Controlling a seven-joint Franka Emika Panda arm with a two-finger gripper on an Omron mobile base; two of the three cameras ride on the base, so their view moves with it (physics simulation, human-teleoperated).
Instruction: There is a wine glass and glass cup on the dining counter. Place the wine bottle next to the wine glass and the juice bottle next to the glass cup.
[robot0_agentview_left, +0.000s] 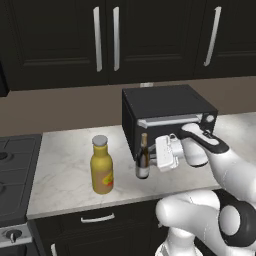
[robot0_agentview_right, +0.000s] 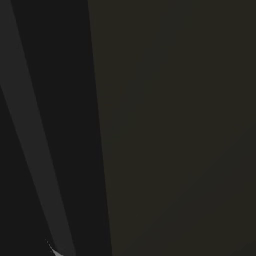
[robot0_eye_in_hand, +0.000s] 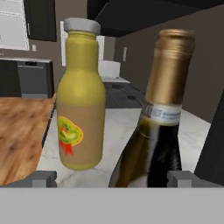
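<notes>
Gripping: gripper (robot0_agentview_left: 150, 159) open at wine bottle (robot0_agentview_left: 143, 159)
Axis: bottle upright; neck up
Room: microwave (robot0_agentview_left: 165, 112) just behind; juice bottle (robot0_agentview_left: 101, 165) left, apart

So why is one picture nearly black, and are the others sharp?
Right base view: dark flat panels up close, no detail. Left base view: evenly lit, the juice bottle and wine bottle casting no visible shadows. Hand view: both bottles loom large and slightly soft, with sheen on the wine bottle's gold foil.

One wine bottle (robot0_agentview_left: 143, 159), one juice bottle (robot0_agentview_left: 101, 166), one toaster oven (robot0_agentview_left: 165, 116).
</notes>
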